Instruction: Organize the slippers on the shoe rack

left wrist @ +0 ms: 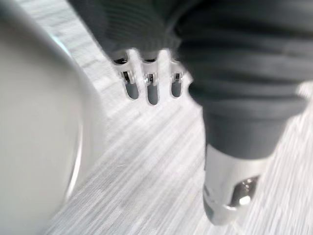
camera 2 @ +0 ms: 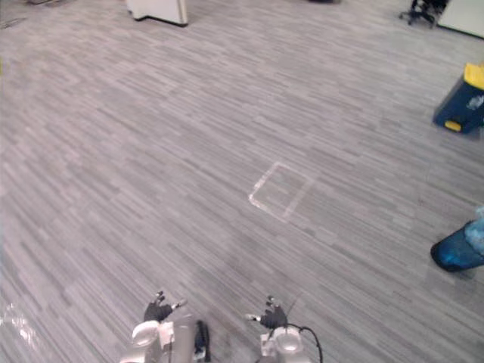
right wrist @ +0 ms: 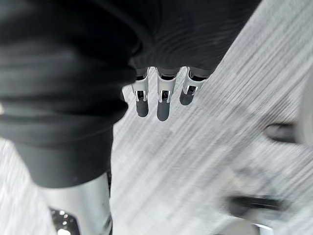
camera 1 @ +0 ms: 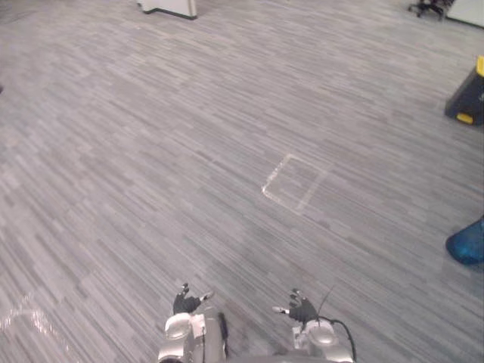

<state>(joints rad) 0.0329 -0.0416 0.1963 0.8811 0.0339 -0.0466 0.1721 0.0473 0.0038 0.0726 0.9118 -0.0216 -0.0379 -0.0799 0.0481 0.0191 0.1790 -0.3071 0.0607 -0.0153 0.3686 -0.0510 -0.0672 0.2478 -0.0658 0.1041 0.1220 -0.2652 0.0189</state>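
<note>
My left hand (camera 1: pixel 185 303) hangs low at the bottom of the eye views, over bare grey carpet, fingers relaxed and holding nothing. My right hand (camera 1: pixel 302 308) hangs beside it, a little to the right, also open and empty. In the left wrist view the left hand's fingers (left wrist: pixel 151 88) point down at the carpet with the thumb (left wrist: pixel 230 191) apart from them. The right wrist view shows the right hand's fingers (right wrist: pixel 164 100) straight above the floor.
A clear plastic rectangle lies on the carpet ahead. A blue object (camera 1: pixel 466 243) sits at the right edge, a dark blue and yellow thing (camera 1: pixel 468 98) farther back on the right. A white cabinet base (camera 1: pixel 169 7) stands at the far back left.
</note>
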